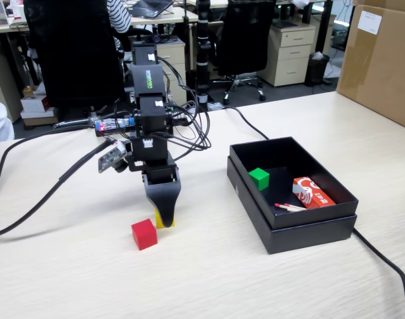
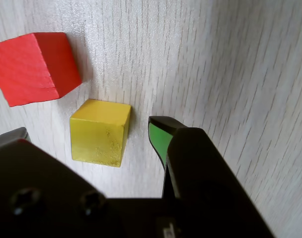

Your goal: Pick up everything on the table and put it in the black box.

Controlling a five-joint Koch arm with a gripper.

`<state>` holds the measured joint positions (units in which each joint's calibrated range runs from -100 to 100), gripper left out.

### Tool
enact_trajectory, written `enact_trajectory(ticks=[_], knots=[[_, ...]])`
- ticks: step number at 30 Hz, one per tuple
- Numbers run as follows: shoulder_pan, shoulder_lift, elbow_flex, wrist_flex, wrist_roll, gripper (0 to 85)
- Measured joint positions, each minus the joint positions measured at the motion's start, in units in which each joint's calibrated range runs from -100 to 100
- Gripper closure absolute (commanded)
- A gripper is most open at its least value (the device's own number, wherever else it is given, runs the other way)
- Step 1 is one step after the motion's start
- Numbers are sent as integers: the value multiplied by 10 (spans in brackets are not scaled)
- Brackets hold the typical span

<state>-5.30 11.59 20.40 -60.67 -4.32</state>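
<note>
**A:** My gripper [image 2: 86, 134] sits low over the table [image 2: 230, 64], jaws open around the yellow cube [image 2: 99, 131], not squeezing yet.

**B:** Progress?

**A:** Green cube [image 1: 259, 178] is in the black box [image 1: 309, 226] (beside a packet [image 1: 312, 193]). Red cube [image 2: 34, 67] waits nearby.

The gripper [image 2: 86, 136] stands low over the table [image 1: 209, 279], its jaws apart on either side of the yellow cube [image 2: 100, 132], and the red cube [image 2: 34, 67] lies close beside, leaving little room there. Between the cubes and the black box [image 1: 309, 226] the table is bare. Inside the box, the green cube [image 1: 259, 178] and a packet [image 1: 311, 193] take part of the floor.
</note>
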Motion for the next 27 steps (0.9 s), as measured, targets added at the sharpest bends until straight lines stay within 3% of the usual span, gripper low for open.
enact_trajectory(ticks=[5,10,11,19,27], knots=[[0,13,7,0,-1,533],[1,18,9,0,-3,822],[1,18,9,0,-4,846],[15,-61,-5,0,-4,846],[83,-277,-6,0,10,846]])
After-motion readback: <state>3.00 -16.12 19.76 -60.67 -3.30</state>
